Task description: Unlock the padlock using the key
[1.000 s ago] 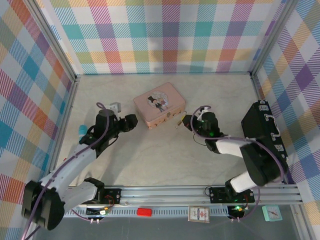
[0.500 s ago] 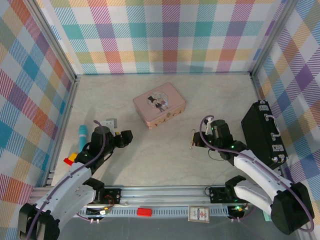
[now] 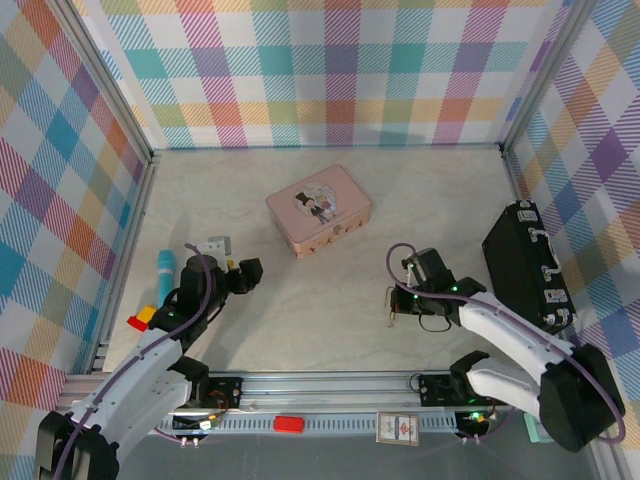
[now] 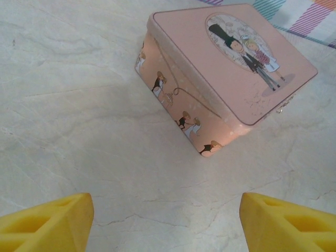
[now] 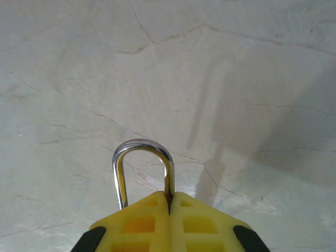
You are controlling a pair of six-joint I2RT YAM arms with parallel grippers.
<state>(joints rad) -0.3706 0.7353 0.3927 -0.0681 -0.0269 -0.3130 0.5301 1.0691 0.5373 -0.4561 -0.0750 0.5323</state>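
A: Right gripper [image 5: 170,202] first. State?
B: Pressed together, pinching the padlock [image 5: 119,181]. The silver shackle sticks out past the yellow pads [image 5: 156,205]; the brass body is hidden behind them. It's held over bare table [image 3: 320,310], front right.
A: Left gripper [image 4: 165,226]?
B: Tips spread wide, nothing between them. It sits front left, aimed at the pink tin [image 4: 226,68] further back.
A: Key?
B: Cannot tell where it is. Too small to make out.
A: Risks?
B: My guess is the keyhole end is hidden behind the pads. A key can't go in without a regrasp, and regrasping something this tiny could drop it. The pinch also looks narrow, so the lock may twist if pushed. And if the key lies flat on the table, the empty left claw could skid over it.
A: View differences?
B: The right wrist gives the shackle and grip detail; from above that's a speck at the claw. The top view gives layout: arms well apart, tin beyond and between them, black case [image 3: 525,265] off right. The left wrist gives the tin's printed lid and side up close.
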